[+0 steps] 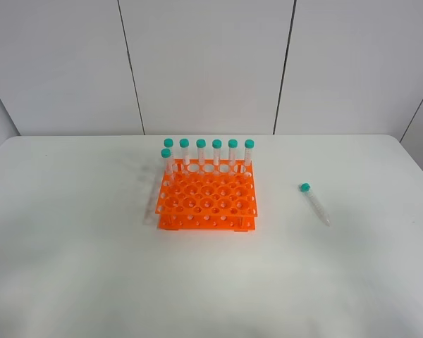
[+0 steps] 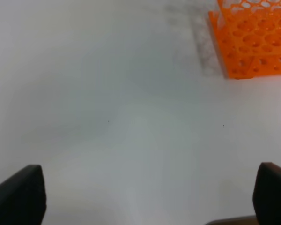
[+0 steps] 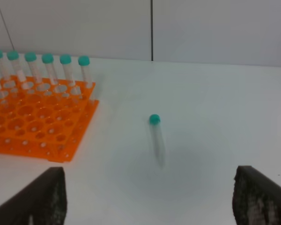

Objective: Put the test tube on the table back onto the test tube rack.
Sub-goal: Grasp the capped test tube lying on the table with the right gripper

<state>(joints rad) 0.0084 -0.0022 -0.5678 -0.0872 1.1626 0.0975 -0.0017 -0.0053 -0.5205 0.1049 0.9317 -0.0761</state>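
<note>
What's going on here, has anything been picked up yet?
Nothing is being handled yet. In the exterior view the test tube lies on its side on the table, to the right of the test tube rack and apart from it. Seven capped tubes stand along the rack's far side. Both grippers are open and empty. The right gripper faces the loose tube, and the left gripper faces bare table beside the rack.

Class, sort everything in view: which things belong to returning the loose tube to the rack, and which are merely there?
Job: loose tube, rack, table.
Merely there: seven standing tubes, wall.
</note>
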